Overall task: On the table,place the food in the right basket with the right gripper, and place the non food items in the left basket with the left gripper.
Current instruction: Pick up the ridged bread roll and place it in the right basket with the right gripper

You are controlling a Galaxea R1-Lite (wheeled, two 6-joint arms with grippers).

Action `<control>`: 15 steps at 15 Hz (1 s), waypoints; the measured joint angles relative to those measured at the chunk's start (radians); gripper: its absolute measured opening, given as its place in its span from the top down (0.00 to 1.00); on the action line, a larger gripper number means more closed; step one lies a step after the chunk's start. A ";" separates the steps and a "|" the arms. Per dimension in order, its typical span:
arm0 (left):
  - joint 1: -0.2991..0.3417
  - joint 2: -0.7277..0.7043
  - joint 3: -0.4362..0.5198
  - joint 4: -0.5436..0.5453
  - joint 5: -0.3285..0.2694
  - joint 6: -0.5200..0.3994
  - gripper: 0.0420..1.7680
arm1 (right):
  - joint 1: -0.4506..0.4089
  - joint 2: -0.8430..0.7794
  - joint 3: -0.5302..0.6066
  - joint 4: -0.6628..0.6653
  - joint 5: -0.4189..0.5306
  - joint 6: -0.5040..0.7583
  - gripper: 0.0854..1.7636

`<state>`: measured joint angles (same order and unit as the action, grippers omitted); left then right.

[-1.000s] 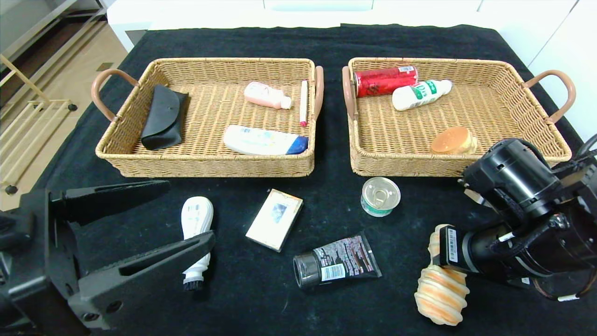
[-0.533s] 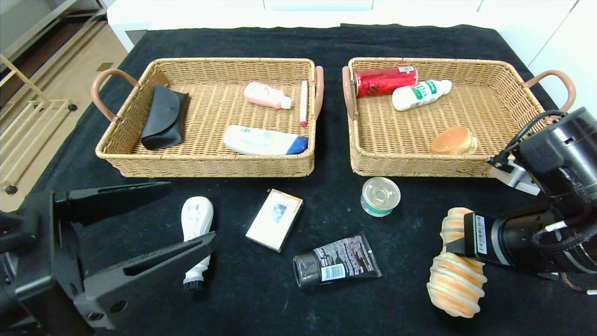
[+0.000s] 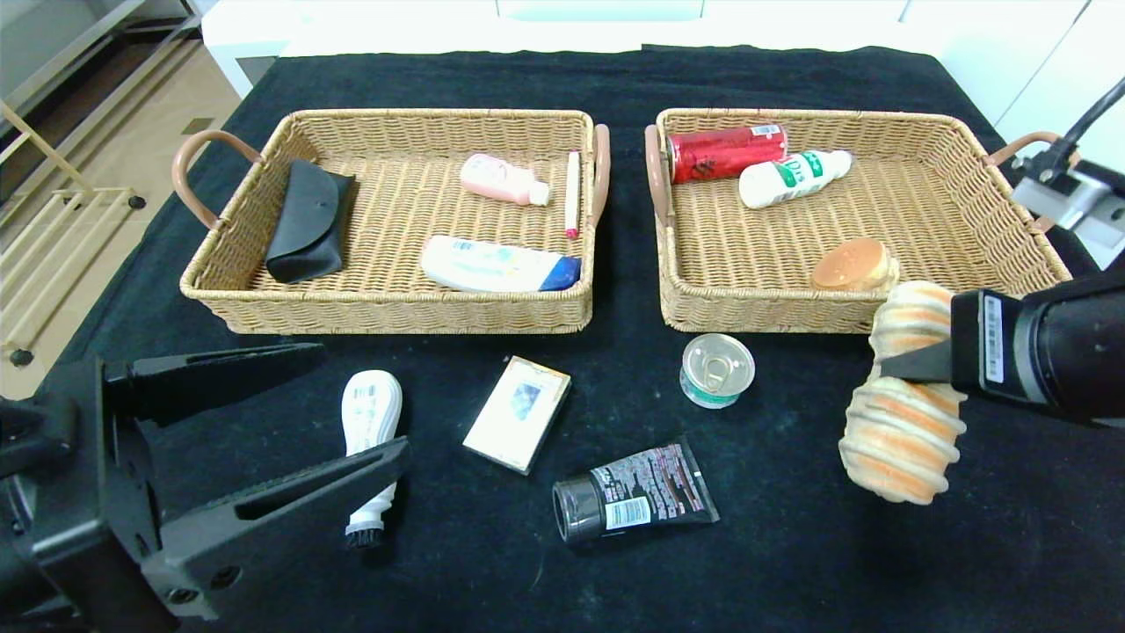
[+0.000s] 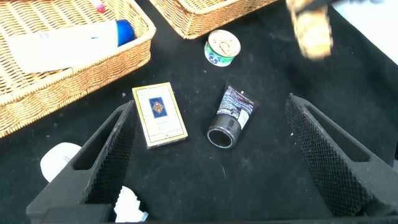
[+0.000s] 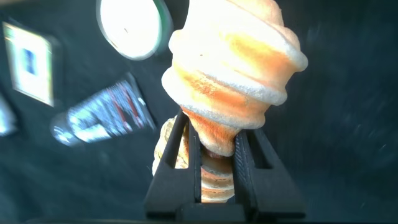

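My right gripper (image 3: 914, 362) (image 5: 217, 134) is shut on a ridged orange-and-cream bread roll (image 3: 901, 422) (image 5: 233, 56), held in the air just in front of the right basket (image 3: 993, 290). That basket holds a red can (image 3: 725, 151), a white bottle (image 3: 791, 178) and a bun (image 3: 852, 265). A tin can (image 3: 717, 369) sits on the cloth before it. My left gripper (image 3: 290, 422) (image 4: 208, 162) stands open high at the near left, above a white brush (image 3: 369, 440), a card box (image 3: 518, 411) (image 4: 160, 113) and a black tube (image 3: 635, 501) (image 4: 231, 116). The left basket (image 3: 387, 312) lies behind.
The left basket contains a black case (image 3: 308, 220), a pink bottle (image 3: 503, 179), a pen (image 3: 572, 193) and a white-blue tube (image 3: 499, 265). Black cloth (image 3: 615, 580) covers the table. A wooden rack (image 3: 53, 255) stands off the table's left side.
My right gripper has lifted the bread roll off the cloth and carried it up and back toward the right basket. The left arm has not moved.
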<state>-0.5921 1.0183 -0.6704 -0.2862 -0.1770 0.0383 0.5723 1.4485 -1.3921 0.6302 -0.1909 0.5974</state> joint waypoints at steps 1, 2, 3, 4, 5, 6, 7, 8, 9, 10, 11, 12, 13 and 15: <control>0.000 0.000 0.000 0.000 0.000 0.000 0.03 | -0.009 0.010 -0.040 0.005 -0.001 -0.013 0.82; 0.000 -0.001 0.000 0.000 0.000 0.000 0.03 | -0.018 0.027 -0.084 0.007 -0.002 -0.026 0.82; 0.000 -0.001 0.000 0.000 0.000 0.000 0.03 | -0.025 0.047 -0.127 0.008 -0.003 -0.033 0.82; 0.000 -0.001 0.000 0.000 0.000 0.000 0.03 | -0.033 0.069 -0.169 0.009 -0.005 -0.039 0.82; 0.000 -0.001 0.000 0.000 0.000 0.000 0.03 | -0.039 0.095 -0.215 0.009 -0.007 -0.048 0.82; 0.000 -0.002 0.000 0.000 0.000 0.000 0.03 | -0.044 0.121 -0.252 0.007 -0.008 -0.061 0.82; 0.000 -0.003 -0.001 -0.001 0.001 0.000 0.03 | -0.053 0.146 -0.284 0.004 -0.010 -0.081 0.82; 0.000 -0.003 -0.001 -0.001 0.001 0.000 0.03 | -0.064 0.172 -0.316 -0.002 -0.021 -0.096 0.82; 0.000 -0.005 -0.003 -0.003 0.001 0.000 0.03 | -0.074 0.195 -0.345 -0.017 -0.044 -0.103 0.82; 0.000 -0.006 -0.004 -0.003 0.000 0.000 0.03 | -0.085 0.218 -0.369 -0.051 -0.063 -0.104 0.82; 0.000 -0.006 -0.004 -0.003 0.001 0.000 0.03 | -0.097 0.239 -0.386 -0.106 -0.069 -0.109 0.82; 0.000 -0.006 -0.004 -0.003 0.000 0.000 0.03 | -0.106 0.254 -0.394 -0.153 -0.071 -0.119 0.82; 0.000 -0.006 -0.004 -0.003 0.000 0.000 0.03 | -0.115 0.269 -0.399 -0.207 -0.072 -0.134 0.82; 0.000 -0.006 -0.004 -0.002 0.000 0.000 0.03 | -0.132 0.295 -0.403 -0.293 -0.073 -0.153 0.83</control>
<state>-0.5921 1.0126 -0.6743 -0.2885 -0.1768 0.0379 0.4402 1.7434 -1.7949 0.3377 -0.2636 0.4440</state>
